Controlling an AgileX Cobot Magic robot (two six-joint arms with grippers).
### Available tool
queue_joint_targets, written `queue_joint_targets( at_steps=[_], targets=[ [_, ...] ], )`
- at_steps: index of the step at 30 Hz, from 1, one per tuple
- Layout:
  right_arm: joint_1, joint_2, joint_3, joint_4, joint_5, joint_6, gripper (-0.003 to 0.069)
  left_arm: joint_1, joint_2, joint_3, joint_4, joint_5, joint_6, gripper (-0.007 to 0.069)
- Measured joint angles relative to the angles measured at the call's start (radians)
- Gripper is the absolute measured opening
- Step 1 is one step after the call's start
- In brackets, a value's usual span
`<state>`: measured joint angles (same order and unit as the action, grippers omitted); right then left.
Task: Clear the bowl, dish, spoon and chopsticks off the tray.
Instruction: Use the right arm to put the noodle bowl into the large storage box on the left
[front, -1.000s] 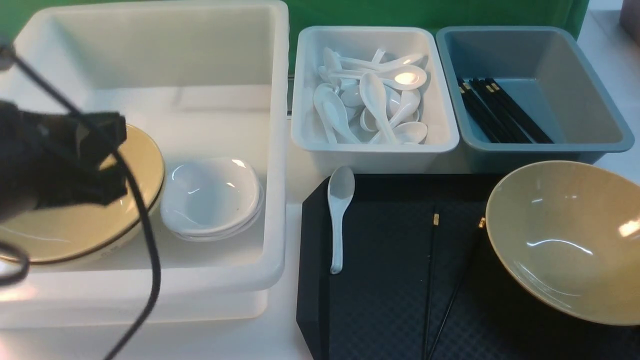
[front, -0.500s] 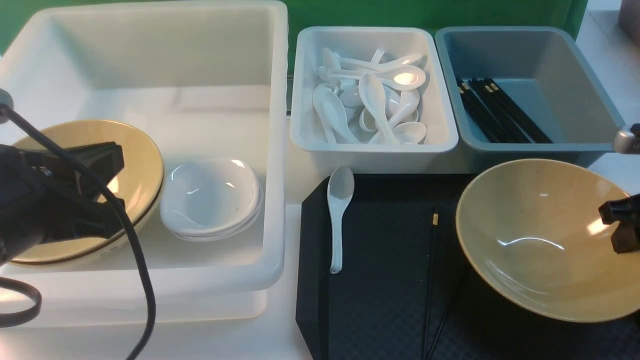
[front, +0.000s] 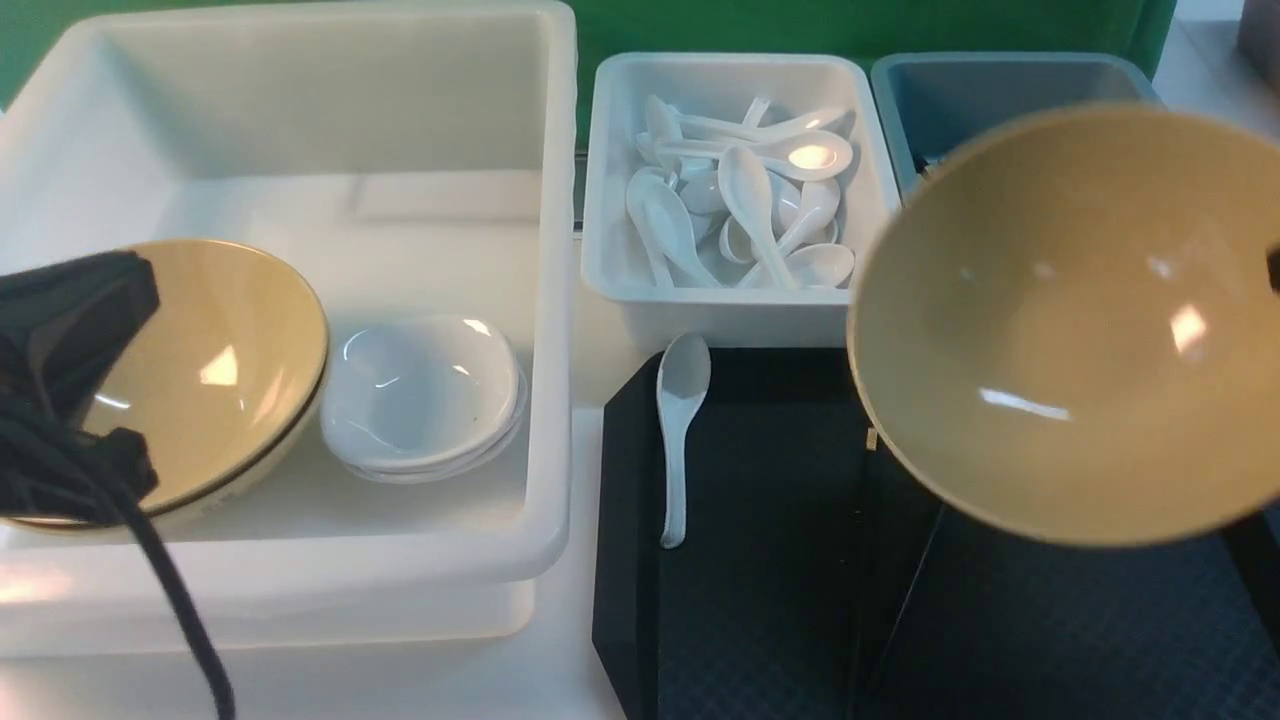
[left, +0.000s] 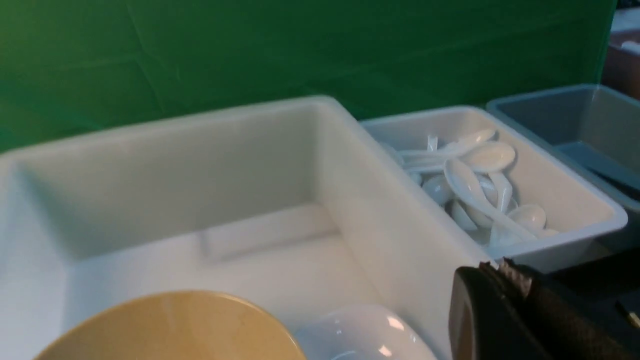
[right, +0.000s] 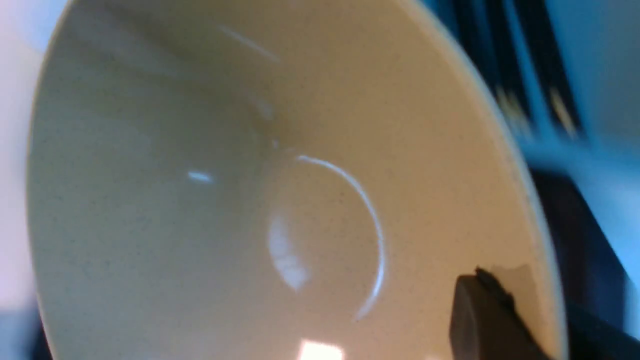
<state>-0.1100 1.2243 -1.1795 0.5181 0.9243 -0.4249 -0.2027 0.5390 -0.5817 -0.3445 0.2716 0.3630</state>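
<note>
My right gripper (right: 530, 300) is shut on the rim of the tan bowl (front: 1070, 320), with one finger (right: 480, 315) inside it. The bowl hangs tilted above the right part of the black tray (front: 750, 620). The white spoon (front: 678, 440) lies on the tray's left part. The chopsticks (front: 862, 560) lie on the tray, partly hidden under the bowl. My left gripper (left: 505, 272) is shut and empty over the white tub's near side. No dish shows on the tray.
The white tub (front: 555, 300) holds another tan bowl (front: 230, 370) and a stack of small white dishes (front: 420, 400). A white bin of spoons (front: 745, 200) and a grey-blue bin (front: 1000, 80) stand behind the tray. My left arm (front: 60, 330) is over the tub's near left.
My right gripper has lifted the bowl off the tray, up and to the left. My left arm has drawn back to the left over the tub.
</note>
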Motion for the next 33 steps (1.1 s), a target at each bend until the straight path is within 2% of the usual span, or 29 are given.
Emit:
queue_joint_targets(
  at_steps=[5, 6, 7, 8, 9, 10, 12, 13, 15, 16, 17, 19, 21, 24, 30, 33],
  targets=[
    [0.211, 0.098, -0.143, 0.111, -0.101, -0.025, 0.0066, 0.0, -0.075, 0.0, -0.003, 0.009, 0.002, -0.0011],
    [0.295, 0.163, -0.201, 0.117, -0.136, -0.021, 0.0066, 0.0, -0.1, 0.0, -0.003, 0.052, 0.023, -0.0011],
    [0.308, 0.184, -0.218, 0.117, -0.144, -0.02, 0.0066, 0.0, -0.103, 0.0, -0.003, 0.052, 0.023, -0.0011],
    [0.415, 0.278, -0.293, 0.118, -0.172, -0.017, 0.0066, 0.0, -0.123, 0.0, -0.006, 0.136, 0.056, -0.0011],
    [0.426, 0.303, -0.314, 0.118, -0.175, -0.017, 0.0066, 0.0, -0.125, 0.0, -0.008, 0.146, 0.061, -0.0011],
    [0.503, 0.383, -0.381, 0.119, -0.183, -0.016, 0.0066, 0.0, -0.14, 0.0, -0.017, 0.24, 0.103, -0.0011],
    [0.596, 0.524, -0.512, 0.119, -0.183, -0.01, 0.0066, 0.0, -0.158, 0.008, -0.045, 0.339, 0.18, -0.0011],
    [0.612, 0.553, -0.541, 0.119, -0.183, -0.006, 0.0066, 0.0, -0.166, 0.013, -0.057, 0.367, 0.207, -0.0011],
    [0.692, 0.761, -0.771, 0.123, -0.163, 0.062, 0.0066, 0.0, -0.194, 0.054, -0.132, 0.457, 0.33, -0.0011],
    [0.716, 0.836, -0.884, 0.126, -0.151, 0.095, 0.0066, 0.0, -0.202, 0.077, -0.169, 0.479, 0.374, -0.0011],
    [0.72, 0.866, -0.884, 0.128, -0.151, 0.095, 0.0066, 0.0, -0.202, 0.087, -0.176, 0.485, 0.392, -0.0011],
    [0.754, 1.043, -1.148, 0.126, -0.112, 0.162, 0.0066, 0.0, -0.205, 0.147, -0.258, 0.497, 0.487, -0.0011],
    [0.763, 1.114, -1.253, 0.125, -0.093, 0.186, 0.0067, 0.0, -0.205, 0.168, -0.295, 0.493, 0.525, -0.0011],
    [0.795, 1.363, -1.626, 0.115, -0.036, 0.252, 0.0067, 0.0, -0.205, 0.22, -0.427, 0.427, 0.652, -0.0011],
    [0.832, 1.521, -1.738, 0.126, -0.084, 0.287, 0.0099, 0.0, -0.205, 0.228, -0.481, 0.387, 0.72, -0.0011],
    [0.843, 1.539, -1.743, 0.126, -0.105, 0.257, 0.0205, 0.0, -0.205, 0.233, -0.484, 0.378, 0.73, -0.0011]
  ],
)
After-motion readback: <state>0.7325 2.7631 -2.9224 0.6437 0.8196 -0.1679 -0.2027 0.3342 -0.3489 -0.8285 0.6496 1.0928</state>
